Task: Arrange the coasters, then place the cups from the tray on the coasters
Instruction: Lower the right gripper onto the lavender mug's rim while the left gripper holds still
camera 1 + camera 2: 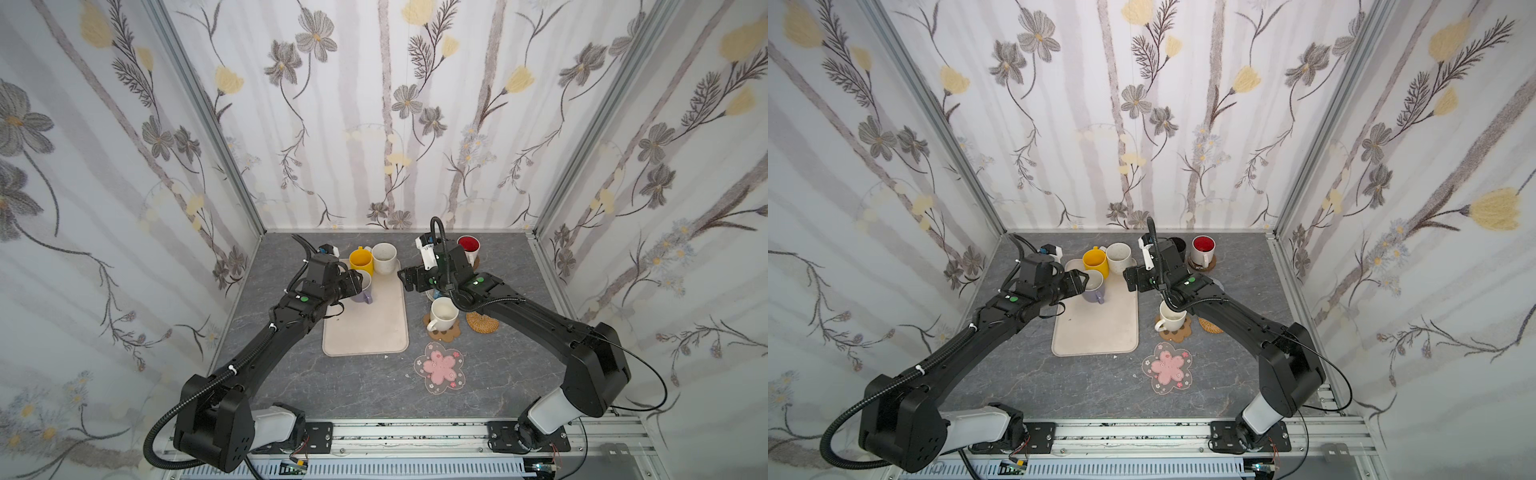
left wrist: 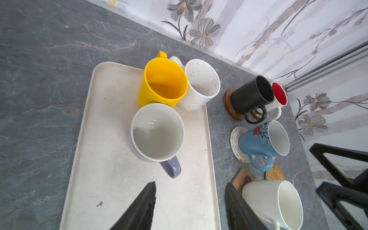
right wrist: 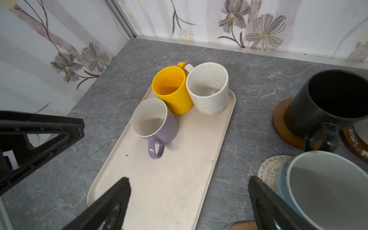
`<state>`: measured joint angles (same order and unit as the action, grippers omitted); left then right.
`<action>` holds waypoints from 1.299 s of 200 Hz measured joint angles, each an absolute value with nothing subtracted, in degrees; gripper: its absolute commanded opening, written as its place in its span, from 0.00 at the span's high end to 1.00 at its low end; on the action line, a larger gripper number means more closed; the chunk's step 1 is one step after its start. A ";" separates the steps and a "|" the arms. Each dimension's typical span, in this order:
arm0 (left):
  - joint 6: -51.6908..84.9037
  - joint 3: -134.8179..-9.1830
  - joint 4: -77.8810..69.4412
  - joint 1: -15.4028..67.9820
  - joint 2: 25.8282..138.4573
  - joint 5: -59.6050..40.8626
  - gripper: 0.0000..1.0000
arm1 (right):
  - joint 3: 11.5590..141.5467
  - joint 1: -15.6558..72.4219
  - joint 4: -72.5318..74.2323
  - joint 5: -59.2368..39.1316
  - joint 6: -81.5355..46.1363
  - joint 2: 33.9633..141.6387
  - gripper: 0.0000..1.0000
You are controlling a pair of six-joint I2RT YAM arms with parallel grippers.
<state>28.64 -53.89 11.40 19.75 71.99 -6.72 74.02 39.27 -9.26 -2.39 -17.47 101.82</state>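
Observation:
On the beige tray (image 1: 365, 328) stand a yellow cup (image 2: 163, 83), a speckled off-white cup (image 2: 201, 85) and a lilac cup (image 2: 157, 133). My left gripper (image 2: 190, 185) hangs open just beside the lilac cup's handle, holding nothing. My right gripper (image 3: 188, 179) is open over the tray's right rim. Right of the tray, a black cup (image 2: 251, 95) and a red-lined white cup (image 2: 278, 95) stand on wooden discs. A blue cup (image 2: 262, 141) sits on a patterned coaster (image 2: 235, 139). An off-white cup (image 1: 442, 313) rests on the paw coaster (image 1: 446, 332).
A rattan coaster (image 1: 482, 322) and a pink-flower coaster (image 1: 439, 368) lie bare on the grey tabletop, right of and in front of the tray. Flowered walls close in the back and both sides. The near half of the tray holds nothing.

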 measured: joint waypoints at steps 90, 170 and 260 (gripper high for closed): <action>26.98 -51.31 11.88 14.68 65.91 -12.05 0.35 | 88.14 46.19 -14.90 -1.91 -17.47 118.24 0.23; 25.45 -50.43 12.34 13.04 64.55 -15.73 0.35 | 99.66 49.28 -19.97 -2.37 -17.78 130.06 0.39; 25.28 -49.56 12.67 12.64 65.69 -17.63 0.36 | 107.66 49.65 -23.31 -1.54 -18.55 138.96 0.49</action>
